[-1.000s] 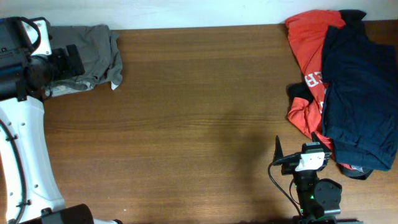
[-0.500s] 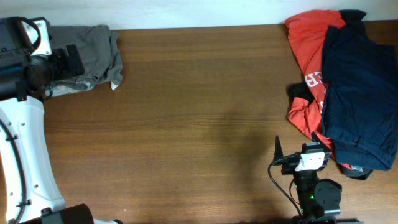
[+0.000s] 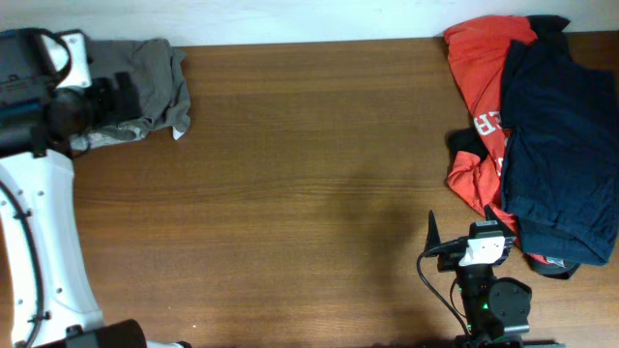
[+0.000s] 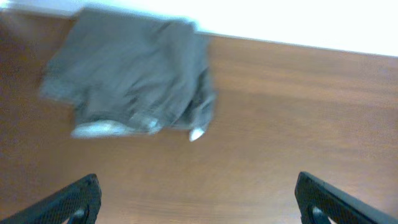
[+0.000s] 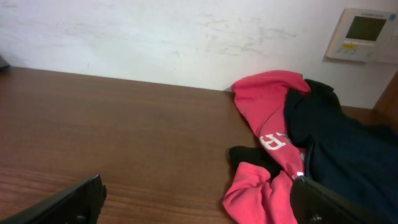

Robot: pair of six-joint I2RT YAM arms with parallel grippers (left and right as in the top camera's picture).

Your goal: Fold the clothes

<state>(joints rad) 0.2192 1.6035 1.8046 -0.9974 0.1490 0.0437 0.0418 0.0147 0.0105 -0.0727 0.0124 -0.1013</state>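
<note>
The grey-khaki shorts lie folded in a compact bundle at the table's far left corner, with a pale lining edge showing; they also show in the left wrist view, blurred. My left gripper is open and empty, held above bare wood a little short of the shorts; from overhead it appears over the shorts. My right gripper is open and empty near the table's front edge, beside the red T-shirt.
A red printed T-shirt and a dark navy garment lie piled at the right side of the wooden table. A white wall with a wall panel stands behind the table.
My left arm has shifted slightly to the right. The shorts and the right arm have not moved.
</note>
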